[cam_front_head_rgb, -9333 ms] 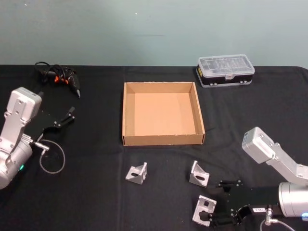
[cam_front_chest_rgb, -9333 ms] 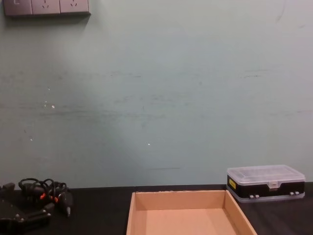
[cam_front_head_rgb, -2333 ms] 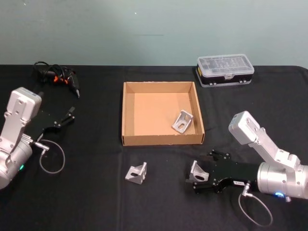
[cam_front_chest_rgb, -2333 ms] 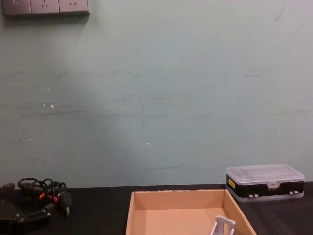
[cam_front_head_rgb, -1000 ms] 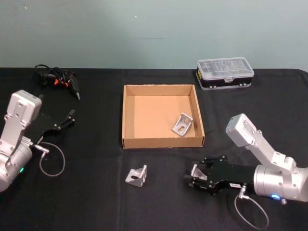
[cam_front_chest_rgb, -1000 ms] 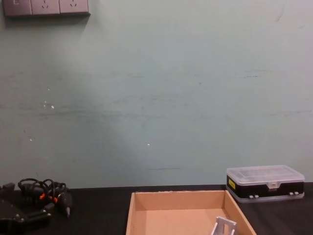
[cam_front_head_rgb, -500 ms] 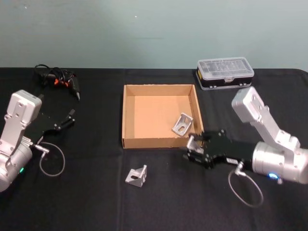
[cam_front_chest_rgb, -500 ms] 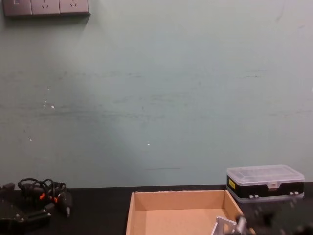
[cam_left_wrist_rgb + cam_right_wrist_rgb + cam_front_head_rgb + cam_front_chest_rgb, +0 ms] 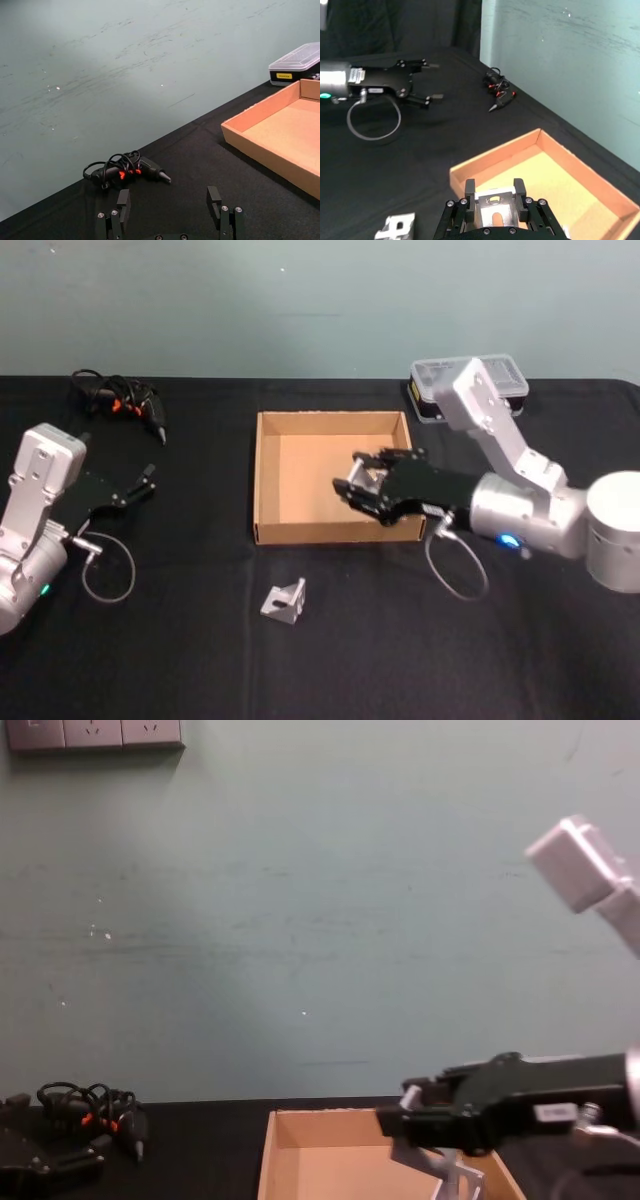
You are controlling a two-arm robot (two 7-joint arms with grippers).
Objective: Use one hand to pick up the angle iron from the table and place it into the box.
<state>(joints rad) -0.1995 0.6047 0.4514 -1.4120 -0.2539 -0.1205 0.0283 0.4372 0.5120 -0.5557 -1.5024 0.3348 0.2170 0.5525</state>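
Observation:
My right gripper (image 9: 362, 483) is shut on a silver angle iron (image 9: 358, 478) and holds it above the right half of the tan cardboard box (image 9: 335, 532). The right wrist view shows the bracket (image 9: 494, 206) clamped between both fingers (image 9: 470, 189), over the box (image 9: 545, 175). In the chest view the gripper (image 9: 415, 1112) hovers above the box (image 9: 330, 1120), where another angle iron (image 9: 462, 1178) lies. A further angle iron (image 9: 285, 601) rests on the black table (image 9: 180, 660) in front of the box. My left gripper (image 9: 140, 483) stays open at the left.
A black power tool with tangled cable (image 9: 125, 404) lies at the back left. A clear-lidded plastic case (image 9: 500, 375) stands behind the right arm, beyond the box's right corner. The left wrist view shows the tool (image 9: 127, 170) ahead of the open left gripper (image 9: 167, 205).
The right gripper closed on the angle iron on the table, lifted it and carried it forward over the box's front wall. The left arm has stayed still.

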